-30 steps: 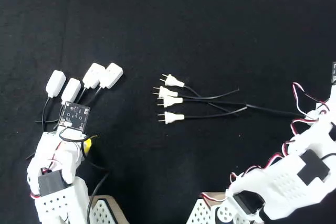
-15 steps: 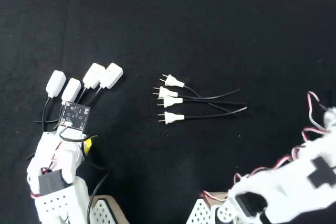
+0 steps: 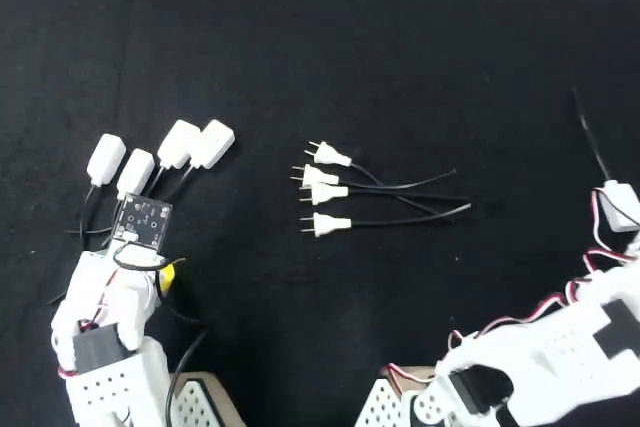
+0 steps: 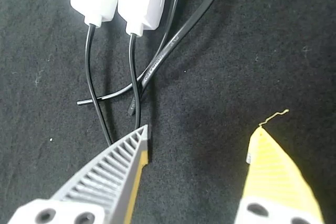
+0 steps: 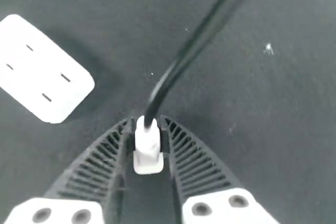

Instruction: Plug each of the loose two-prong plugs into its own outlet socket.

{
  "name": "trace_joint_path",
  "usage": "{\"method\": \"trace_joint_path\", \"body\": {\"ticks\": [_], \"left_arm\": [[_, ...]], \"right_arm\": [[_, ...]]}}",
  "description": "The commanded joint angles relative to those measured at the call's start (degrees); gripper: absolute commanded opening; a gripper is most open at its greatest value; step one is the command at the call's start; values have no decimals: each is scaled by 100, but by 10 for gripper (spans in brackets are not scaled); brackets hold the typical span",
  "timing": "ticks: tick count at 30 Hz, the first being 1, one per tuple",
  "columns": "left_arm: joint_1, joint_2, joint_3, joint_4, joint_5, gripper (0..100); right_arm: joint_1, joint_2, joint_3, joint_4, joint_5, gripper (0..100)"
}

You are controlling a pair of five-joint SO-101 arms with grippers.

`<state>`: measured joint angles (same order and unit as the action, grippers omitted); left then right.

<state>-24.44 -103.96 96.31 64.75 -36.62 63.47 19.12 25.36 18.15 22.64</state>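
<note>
black table (image 3: 400, 57), seen from above. four white outlet sockets are lying at the left in a loose fan: the leftmost socket (image 3: 105, 159), the second socket (image 3: 135, 173) just beside it, then the third socket (image 3: 178, 143) and the fourth socket (image 3: 211, 143), these last two touching. their black leads are running near, toward the left arm (image 3: 110, 307). four loose two-prong plugs are lying at the table's centre, well apart from the sockets, with prongs pointing left: the farthest plug (image 3: 330, 155), the second plug (image 3: 315, 176), the third plug (image 3: 327, 192) touching it, and the nearest plug (image 3: 325, 224). their short black cords are trailing right and crossing one another.

the left gripper (image 4: 202, 129) is hovering over bare table with its grey and yellow fingers spread wide and nothing between them. it is pointing toward the near ends of two sockets and their leads (image 4: 157, 61).

the right arm (image 3: 560, 347) is lying at the near right corner. the right gripper (image 5: 147, 124) is clamped on a small white cable end (image 5: 147, 150), its fingers pressing both sides. a black cable (image 5: 199, 40) is rising out of that piece and away from the gripper. whether the piece carries prongs cannot be told. a white slotted socket block (image 5: 44, 69) is lying flat on the table near this gripper, apart from it.
</note>
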Motion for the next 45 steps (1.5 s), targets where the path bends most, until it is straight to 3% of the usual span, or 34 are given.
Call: {"method": "trace_joint_path", "body": {"ticks": [1, 7, 12, 23, 36, 45], "left_arm": [[66, -26, 101, 0, -53, 299], [66, -26, 101, 0, -53, 299], [66, -26, 101, 0, -53, 299], [66, -26, 101, 9, -53, 299], [66, -26, 101, 9, -53, 299], [66, -26, 101, 0, -53, 299]], "right_arm": [[35, -365, -136, 607, -1037, 12], [-167, -1262, -57, 738, -3235, 12], [-369, -1859, 40, 712, -4018, 12], [-1134, -1578, -119, 624, -4132, 11], [-1099, -233, -2897, 3244, -4088, 11], [-914, 303, -3916, 3965, -3912, 11]]}}
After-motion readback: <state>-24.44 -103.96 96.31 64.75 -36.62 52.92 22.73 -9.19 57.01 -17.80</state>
